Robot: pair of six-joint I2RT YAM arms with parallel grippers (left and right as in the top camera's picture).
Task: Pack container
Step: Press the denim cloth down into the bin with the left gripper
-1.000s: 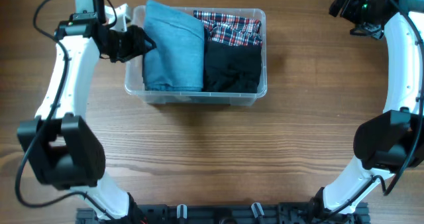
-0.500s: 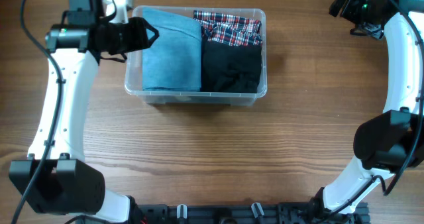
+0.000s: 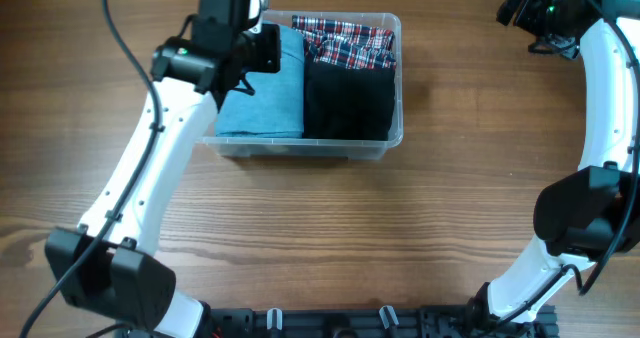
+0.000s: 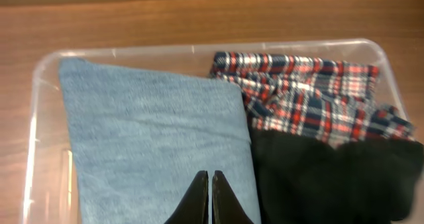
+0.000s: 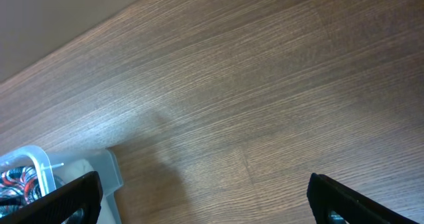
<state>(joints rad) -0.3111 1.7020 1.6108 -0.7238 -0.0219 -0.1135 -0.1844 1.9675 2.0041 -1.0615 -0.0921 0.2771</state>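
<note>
Your left jaws are pressed together, tip against tip, at the bottom centre of the left wrist view. They sit over a folded blue cloth (image 4: pixel 146 138); whether they touch it cannot be told. To the right of the blue cloth lie a red, white and navy plaid garment (image 4: pixel 311 98), towards the top of that view, and a black garment (image 4: pixel 338 177) below it.

All three lie inside the clear plastic container (image 3: pixel 300 150), which stands on the wooden worktop (image 3: pixel 350 238) at the upper middle of the overhead view. Your left arm (image 3: pixel 150 178) reaches up from the lower left of that view to the container's upper left corner.

Your right jaws stand wide apart, one at each lower corner of the right wrist view, over bare wood. One corner of the container shows at that view's lower left. Overhead, your right arm (image 3: pixel 600 98) ends in the upper right corner of the frame, well apart from the container.
</note>
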